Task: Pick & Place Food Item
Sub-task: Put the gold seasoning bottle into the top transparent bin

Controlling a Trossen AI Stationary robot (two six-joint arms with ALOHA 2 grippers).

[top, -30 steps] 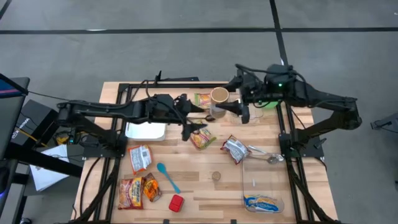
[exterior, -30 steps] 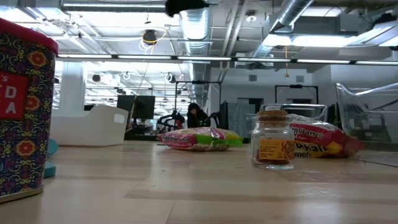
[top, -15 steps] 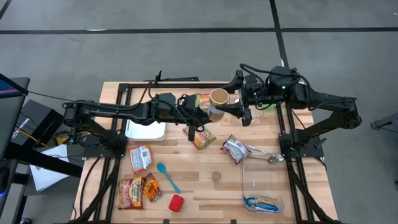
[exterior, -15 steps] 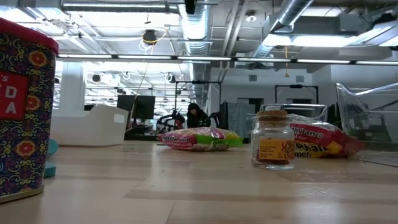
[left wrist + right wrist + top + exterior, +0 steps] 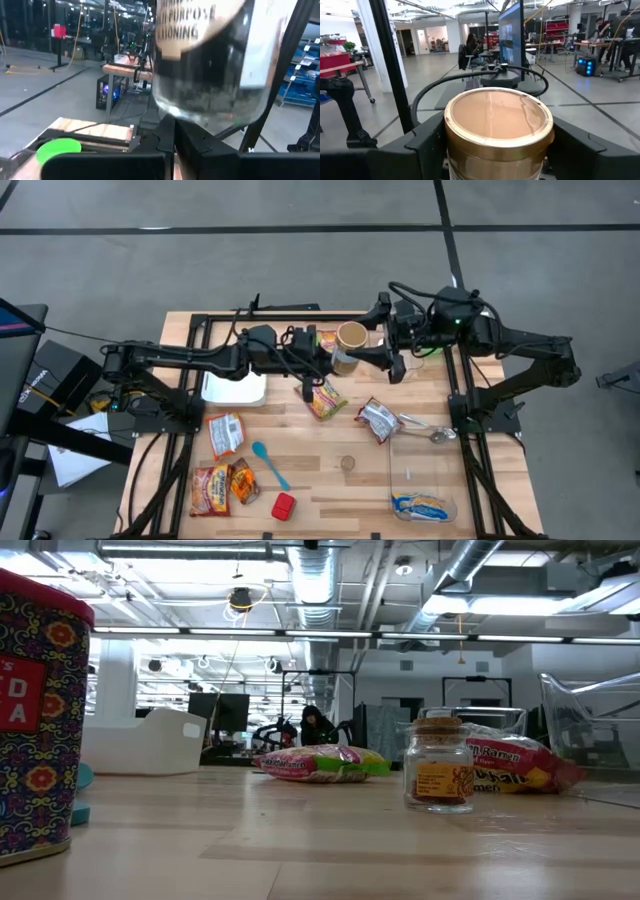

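Progress is midway: right tool (image 5: 392,365), fingers spread around the gold-lidded canister (image 5: 497,131), holds it aloft beside the fully closed, empty left tool (image 5: 325,364), with placement on the desk (image 5: 310,470) outstanding.

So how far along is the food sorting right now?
One packet already lies in the clear bin. The right tool grips the seasoning jar above the table, the shut left tool beside it. Several snack packets lie on the table, not yet moved.
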